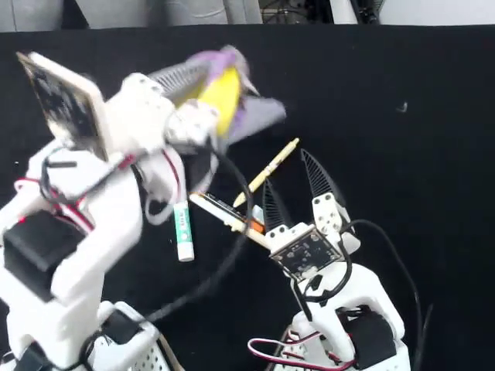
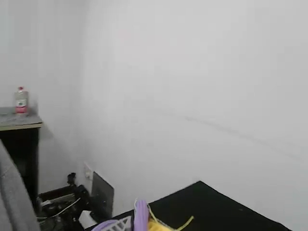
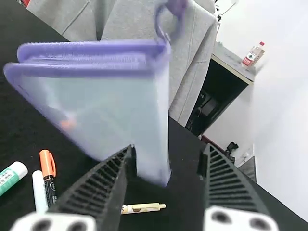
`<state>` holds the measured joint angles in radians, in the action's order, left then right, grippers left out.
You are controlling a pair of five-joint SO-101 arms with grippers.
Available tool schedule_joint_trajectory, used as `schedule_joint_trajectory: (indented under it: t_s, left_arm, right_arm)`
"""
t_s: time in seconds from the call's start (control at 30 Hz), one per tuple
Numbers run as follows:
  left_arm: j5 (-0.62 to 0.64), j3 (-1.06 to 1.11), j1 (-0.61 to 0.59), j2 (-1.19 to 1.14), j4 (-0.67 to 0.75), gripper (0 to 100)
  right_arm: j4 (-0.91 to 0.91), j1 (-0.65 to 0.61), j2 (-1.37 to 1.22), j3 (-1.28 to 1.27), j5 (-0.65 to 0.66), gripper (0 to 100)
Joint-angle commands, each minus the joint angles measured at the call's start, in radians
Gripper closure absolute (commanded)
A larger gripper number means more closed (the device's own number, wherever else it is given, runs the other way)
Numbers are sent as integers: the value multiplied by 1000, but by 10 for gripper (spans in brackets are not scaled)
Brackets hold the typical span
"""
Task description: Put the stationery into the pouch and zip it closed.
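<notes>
**Loading stage, both arms.** At the lower right of the high view, the right gripper (image 1: 286, 171) stood with its jaws spread wide and empty over the black worktop (image 1: 418, 201). Around it, at centre frame, the stationery lay loose on the worktop: a glue stick (image 1: 183, 232), an orange-capped marker (image 1: 232, 212) and a pen (image 1: 267, 174), close together. Farther up, at upper centre, the left gripper (image 1: 199, 124) had its jaws closed on the purple pouch (image 1: 224, 100), which it held lifted clear of the worktop. In the right wrist view the pouch (image 3: 110, 106) hung just beyond the open jaws, zip edge uppermost; whether the zip was open could not be told. Judged step: the pouch was being presented, with no item loaded. The next move called for the right jaws to close on the pouch as the left arm brought it to them.
</notes>
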<state>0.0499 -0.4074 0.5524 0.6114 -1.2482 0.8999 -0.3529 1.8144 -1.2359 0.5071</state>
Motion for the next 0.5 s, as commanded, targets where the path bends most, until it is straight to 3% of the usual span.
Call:
schedule_joint_trajectory:
  t_s: [0.0, 0.2, 0.47]
  left_arm:
    - [-112, -48, 185, 57, -29, 970]
    - [-127, -51, 205, 92, -28, 970]
    - [-195, -48, 211, 163, -155, 970]
  right_arm:
    - [-15, -17, 61, 22, -2, 775]
    - [86, -127, 61, 90, -2, 774]
    - [173, -135, 62, 154, -2, 773]
